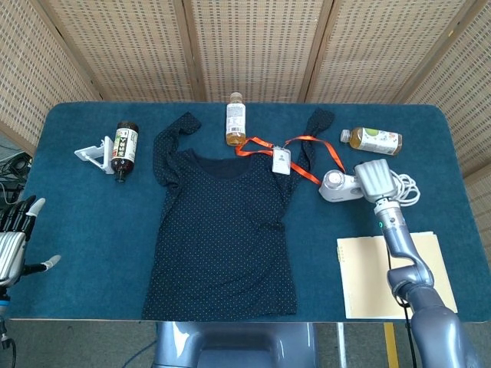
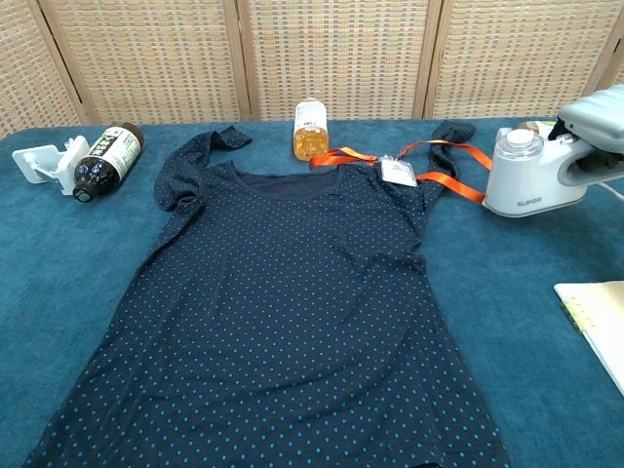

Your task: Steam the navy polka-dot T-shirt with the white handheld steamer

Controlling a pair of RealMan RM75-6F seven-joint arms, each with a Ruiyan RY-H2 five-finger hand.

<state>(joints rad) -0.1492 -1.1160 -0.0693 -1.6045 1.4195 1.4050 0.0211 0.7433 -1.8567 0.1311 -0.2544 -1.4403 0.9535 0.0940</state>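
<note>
The navy polka-dot T-shirt (image 1: 222, 230) (image 2: 283, 322) lies flat on the blue table, neck toward the back. The white handheld steamer (image 1: 336, 185) (image 2: 520, 177) is held over the table just right of the shirt's right sleeve, off the fabric. My right hand (image 1: 374, 177) (image 2: 601, 119) grips its handle from the right. My left hand (image 1: 15, 236) hangs off the table's left edge with fingers apart and nothing in it; the chest view does not show it.
An orange lanyard with a badge (image 1: 281, 160) (image 2: 399, 171) lies across the shirt's right shoulder. A juice bottle (image 1: 235, 119), a green tea bottle (image 1: 373, 139), a dark bottle (image 1: 125, 146) beside a white holder (image 1: 90, 154), the steamer's cord (image 1: 406, 188) and a cream folder (image 1: 391, 277) are around.
</note>
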